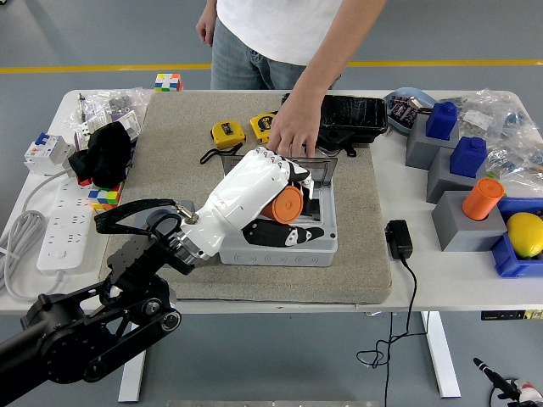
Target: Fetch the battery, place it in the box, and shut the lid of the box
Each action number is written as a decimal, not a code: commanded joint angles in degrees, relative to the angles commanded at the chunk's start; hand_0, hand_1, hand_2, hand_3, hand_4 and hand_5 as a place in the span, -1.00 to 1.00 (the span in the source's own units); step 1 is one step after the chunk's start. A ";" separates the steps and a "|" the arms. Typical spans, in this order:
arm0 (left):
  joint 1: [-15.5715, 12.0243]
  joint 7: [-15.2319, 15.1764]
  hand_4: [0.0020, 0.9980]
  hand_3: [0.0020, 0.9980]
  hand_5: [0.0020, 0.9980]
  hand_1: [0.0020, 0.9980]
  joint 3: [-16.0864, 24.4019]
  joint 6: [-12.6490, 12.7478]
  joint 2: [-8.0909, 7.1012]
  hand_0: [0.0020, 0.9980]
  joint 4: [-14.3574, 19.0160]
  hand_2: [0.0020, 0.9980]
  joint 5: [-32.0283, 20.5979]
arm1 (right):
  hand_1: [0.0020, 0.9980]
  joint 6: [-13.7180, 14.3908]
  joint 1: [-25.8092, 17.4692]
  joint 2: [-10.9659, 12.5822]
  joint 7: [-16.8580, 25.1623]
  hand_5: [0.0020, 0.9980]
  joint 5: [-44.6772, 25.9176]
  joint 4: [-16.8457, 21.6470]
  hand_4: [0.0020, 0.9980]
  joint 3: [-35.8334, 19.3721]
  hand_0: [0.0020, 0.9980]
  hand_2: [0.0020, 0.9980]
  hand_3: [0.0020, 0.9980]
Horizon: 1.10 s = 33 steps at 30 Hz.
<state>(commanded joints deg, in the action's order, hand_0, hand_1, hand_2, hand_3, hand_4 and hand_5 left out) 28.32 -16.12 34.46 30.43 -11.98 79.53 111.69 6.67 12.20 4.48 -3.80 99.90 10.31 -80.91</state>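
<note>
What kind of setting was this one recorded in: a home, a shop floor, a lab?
Most likely a robotics lab or test workshop. A height-adjustable white table stands on a grey floor marked with a yellow line, and it carries practice props: coloured batteries in grey holders, tape measures and a power strip.
</note>
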 joint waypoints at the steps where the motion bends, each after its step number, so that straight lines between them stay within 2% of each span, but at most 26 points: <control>1: 0.90 -0.85 0.65 -1.00 -0.43 -1.00 -1.11 1.23 0.24 -0.96 -1.76 -1.00 0.20 | 0.71 0.00 -0.03 -0.03 0.00 1.00 -0.06 0.00 1.00 0.12 0.78 0.59 0.65; 4: 3.56 -4.14 0.65 -1.00 -0.43 -1.00 -4.17 4.61 0.94 -0.96 -6.37 -1.00 -1.85 | 0.71 -0.05 0.04 -0.03 -0.12 1.00 0.28 0.00 1.00 0.00 0.78 0.59 0.65; 7: 5.25 -6.64 0.61 -1.00 -0.35 -1.00 -5.96 6.40 1.79 -0.96 -9.70 -1.00 -4.86 | 0.71 -0.01 0.13 0.03 -0.08 1.00 0.01 0.00 1.00 0.38 0.78 0.59 0.65; 10: 6.55 -7.89 0.61 -1.00 -0.35 -1.00 -6.74 6.50 3.44 -0.96 -14.41 -1.00 -7.76 | 0.71 0.03 0.25 0.01 -0.09 1.00 -0.17 0.00 1.00 0.62 0.78 0.59 0.65; 16: 8.02 -8.27 0.59 -1.00 -0.31 -1.00 -7.22 6.46 5.69 -0.96 -21.29 -1.00 -8.94 | 0.71 0.01 0.13 -0.12 -0.19 1.00 -0.06 0.00 1.00 0.79 0.78 0.59 0.65; 23: 8.96 -8.90 0.58 -1.00 -0.30 -1.00 -7.31 6.55 7.39 -0.96 -25.63 -1.00 -9.64 | 0.71 0.03 0.20 -0.16 -0.24 1.00 -0.11 0.00 1.00 1.11 0.78 0.59 0.65; 33: 9.55 -10.11 0.58 -1.00 -0.29 -1.00 -8.15 6.55 8.94 -0.95 -29.22 -1.00 -11.22 | 0.71 0.07 0.20 -0.10 -0.35 1.00 -0.21 0.00 1.00 1.44 0.78 0.59 0.65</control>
<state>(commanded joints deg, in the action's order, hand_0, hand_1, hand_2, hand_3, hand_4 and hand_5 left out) 37.87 -26.24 26.31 36.98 -3.03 50.31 100.47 6.74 12.40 4.38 -4.16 99.69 10.31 -79.47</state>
